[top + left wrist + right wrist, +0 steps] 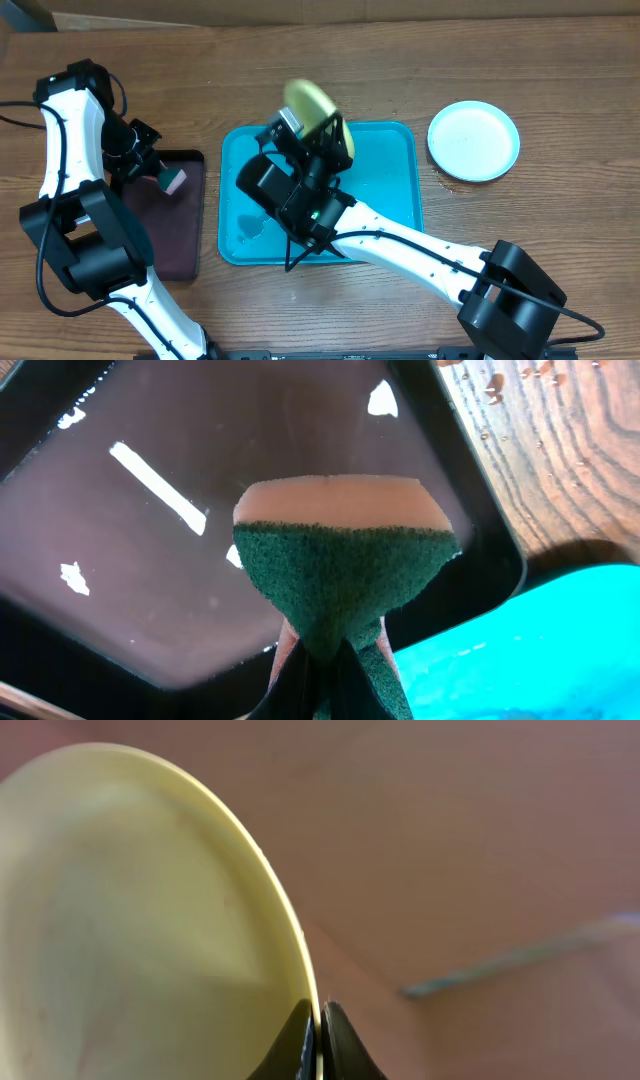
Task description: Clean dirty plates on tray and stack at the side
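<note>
Yellow-green plate (140,920) tilted, rim pinched.

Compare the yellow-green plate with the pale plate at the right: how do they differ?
The yellow-green plate is gripped at its rim by the right hand; the pale plate is free. The yellow-green plate is tilted in the air; the pale plate lies flat on the table. Both are round.

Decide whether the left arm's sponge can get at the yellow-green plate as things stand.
Probably yes: the right gripper holds the yellow-green plate raised above the teal tray, and nothing stands between it and the left gripper's sponge.
</note>
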`<state>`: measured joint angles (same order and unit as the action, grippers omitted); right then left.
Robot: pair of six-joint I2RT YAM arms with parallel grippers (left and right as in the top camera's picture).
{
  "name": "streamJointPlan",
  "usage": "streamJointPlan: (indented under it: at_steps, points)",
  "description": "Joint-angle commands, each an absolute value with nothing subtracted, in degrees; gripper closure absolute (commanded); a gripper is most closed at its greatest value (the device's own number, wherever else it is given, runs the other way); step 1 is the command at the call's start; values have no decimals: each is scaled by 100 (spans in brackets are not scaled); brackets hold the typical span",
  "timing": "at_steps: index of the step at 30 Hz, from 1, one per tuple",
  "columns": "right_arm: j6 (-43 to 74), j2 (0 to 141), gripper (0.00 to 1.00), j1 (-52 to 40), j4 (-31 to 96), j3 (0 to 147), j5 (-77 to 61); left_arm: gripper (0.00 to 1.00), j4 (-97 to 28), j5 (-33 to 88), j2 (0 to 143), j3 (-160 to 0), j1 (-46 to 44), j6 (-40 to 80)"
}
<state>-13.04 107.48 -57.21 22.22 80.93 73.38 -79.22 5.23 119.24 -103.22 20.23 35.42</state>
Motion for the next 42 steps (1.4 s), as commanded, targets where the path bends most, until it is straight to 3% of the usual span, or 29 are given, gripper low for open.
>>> streamJointPlan:
  at_steps: [1,4,8,9,11,13,20,22,24,28,42]
  points:
    - [1066,10586,96,-5424,2869,8134,4886,96,-7749,445,11732,-9950,1988,3428]
    - [1859,10586,96,-5068,3216,8134,3570,96,-7443,445,11732,-9489,1990,3428]
    - [1999,10586,96,-4626,3470,8134,2189,94,-7000,440,11732,-8932,2005,3426]
    - [1999,10586,96,-4541,3533,8134,2012,82,-6906,427,11732,-8842,2018,3426]
    - [1999,10586,96,-4405,3653,8134,1841,48,-6770,384,11732,-8737,2045,3424]
    - [2001,10586,96,-4303,3701,8136,1660,31,-6722,386,11730,-8735,2088,3424]
    - [2001,10309,96,-4272,3675,8147,1271,36,-7400,742,11703,-9500,2191,2939]
    - [1999,10167,96,-4265,3675,8147,1275,43,-7655,753,11660,-9874,2182,2864]
    - [1999,10033,96,-4250,3673,8147,1275,56,-7732,753,11609,-10053,2152,2847]
    - [1999,9762,96,-4180,3673,8147,1273,96,-7662,655,11598,-9992,2088,3000]
    - [1999,9483,96,-4169,3889,8147,1275,96,-5537,395,11603,-7583,2064,3470]
